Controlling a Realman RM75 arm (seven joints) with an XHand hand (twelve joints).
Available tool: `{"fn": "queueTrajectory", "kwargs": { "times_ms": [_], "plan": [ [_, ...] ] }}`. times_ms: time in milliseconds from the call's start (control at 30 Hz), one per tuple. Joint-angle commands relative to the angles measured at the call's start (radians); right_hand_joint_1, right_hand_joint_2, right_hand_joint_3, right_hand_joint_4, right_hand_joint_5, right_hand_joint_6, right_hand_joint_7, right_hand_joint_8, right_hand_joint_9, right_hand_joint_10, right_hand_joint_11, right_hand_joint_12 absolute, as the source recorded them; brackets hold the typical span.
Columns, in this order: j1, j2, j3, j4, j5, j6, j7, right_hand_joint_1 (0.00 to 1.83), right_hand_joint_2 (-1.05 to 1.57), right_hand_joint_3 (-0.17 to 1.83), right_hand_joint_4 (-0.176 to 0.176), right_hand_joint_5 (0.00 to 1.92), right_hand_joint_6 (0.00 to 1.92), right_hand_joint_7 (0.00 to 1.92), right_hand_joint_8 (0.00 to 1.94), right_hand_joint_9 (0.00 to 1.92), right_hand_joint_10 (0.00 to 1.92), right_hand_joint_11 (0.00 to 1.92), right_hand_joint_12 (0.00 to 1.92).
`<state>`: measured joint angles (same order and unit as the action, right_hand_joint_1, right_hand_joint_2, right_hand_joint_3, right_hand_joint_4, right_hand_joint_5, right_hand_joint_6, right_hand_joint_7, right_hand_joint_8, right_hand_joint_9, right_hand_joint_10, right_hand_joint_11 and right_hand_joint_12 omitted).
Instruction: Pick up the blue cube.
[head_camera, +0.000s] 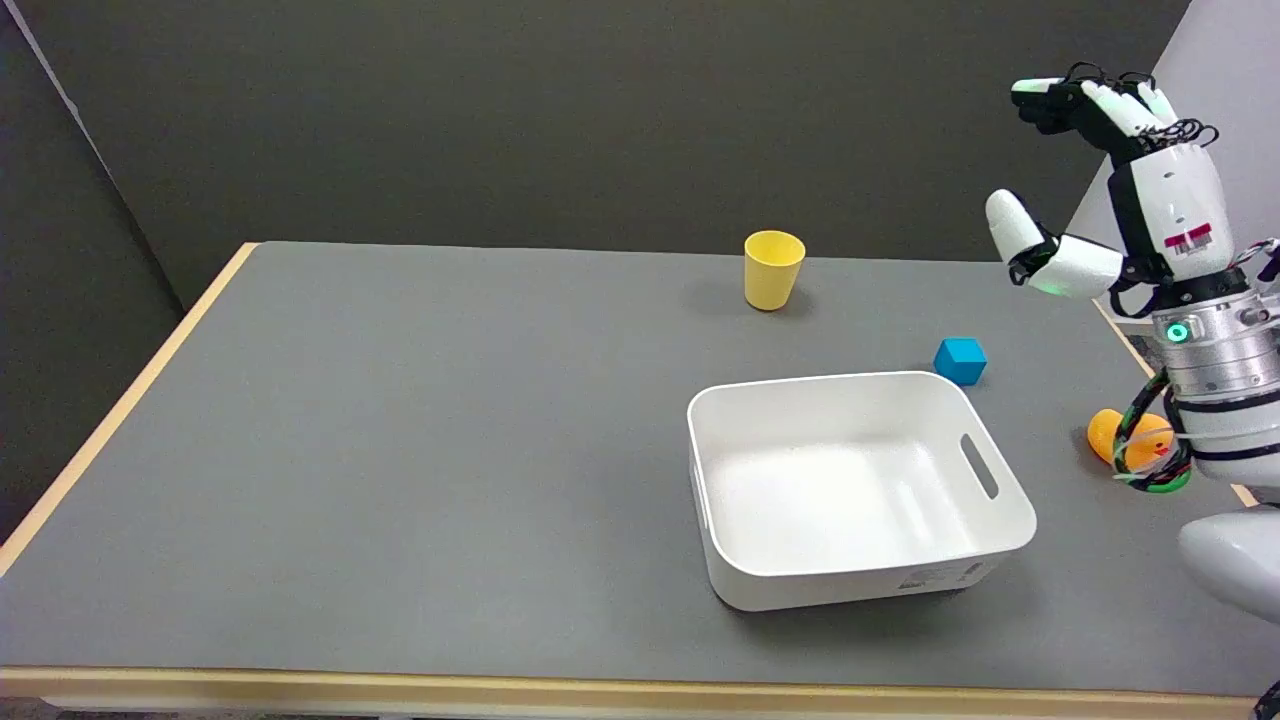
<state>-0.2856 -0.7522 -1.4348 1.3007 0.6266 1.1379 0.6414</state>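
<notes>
While my right robot hand (1120, 190) hangs in the air above the tabletop's (400, 450) far right edge, its fingers (1090, 100) are spread and hooked forward, the thumb held apart below them — released, grasping nothing.

Blue cube (960, 360): sits on the grey tabletop just beyond the far right corner of the white bin (860, 480), near it but whether touching I cannot tell. It lies lower left of the robot hand, well apart from it.

White bin: rectangular, rounded corners, slot handle cut in its right wall. A small label shows on the near outer wall, low right — print too small for me to read.

Yellow cup (773, 268): upright, near the tabletop's far edge, left of the cube and apart from it.

Orange object (1125, 437): rounded, on the tabletop at the right edge, partly hidden behind the wrist and its cables; I cannot identify it.

Markings on the robot hand: a red-and-black sticker on the back of the palm, not legible. A green ring light glows on the wrist.
</notes>
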Motion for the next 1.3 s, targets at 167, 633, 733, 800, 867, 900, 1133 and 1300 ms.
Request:
{"fn": "queueTrajectory", "kwargs": {
  "times_ms": [167, 633, 733, 800, 867, 900, 1133, 1300],
  "plan": [
    [-0.129, 0.052, 0.293, 0.048, -0.117, -0.241, 0.013, 0.51, 0.69, 0.86, 0.076, 0.35, 0.66, 0.53, 0.58, 0.44, 1.03, 0.17, 1.33],
    [-0.254, 0.118, 0.521, 0.129, -0.439, -0.691, 0.020, 0.68, 0.64, 0.93, 0.093, 0.36, 0.68, 0.53, 0.59, 0.45, 0.99, 0.16, 1.32],
    [-0.242, 0.150, 0.477, 0.101, -0.484, -0.749, 0.020, 0.69, 0.65, 0.92, 0.093, 0.34, 0.65, 0.51, 0.55, 0.42, 0.96, 0.15, 1.29],
    [-0.215, 0.166, 0.423, 0.077, -0.506, -0.774, 0.020, 0.70, 0.65, 0.92, 0.089, 0.32, 0.61, 0.48, 0.51, 0.39, 0.92, 0.13, 1.27],
    [-0.184, 0.186, 0.344, 0.047, -0.521, -0.788, 0.020, 0.70, 0.64, 0.93, 0.080, 0.29, 0.56, 0.42, 0.46, 0.34, 0.85, 0.10, 1.23],
    [-0.173, 0.194, 0.317, 0.036, -0.525, -0.791, 0.020, 0.70, 0.65, 0.92, 0.069, 0.27, 0.50, 0.37, 0.41, 0.29, 0.80, 0.07, 1.19],
    [-0.088, 0.235, 0.156, -0.078, -0.515, -0.827, 0.020, 0.69, 0.62, 0.94, 0.053, 0.13, 0.34, 0.20, 0.30, 0.17, 0.65, 0.00, 1.12],
    [-0.053, 0.245, 0.071, -0.125, -0.512, -0.850, 0.020, 0.64, 0.59, 0.97, 0.040, 0.06, 0.19, 0.11, 0.30, 0.12, 0.64, 0.00, 1.04]
  ]
}}
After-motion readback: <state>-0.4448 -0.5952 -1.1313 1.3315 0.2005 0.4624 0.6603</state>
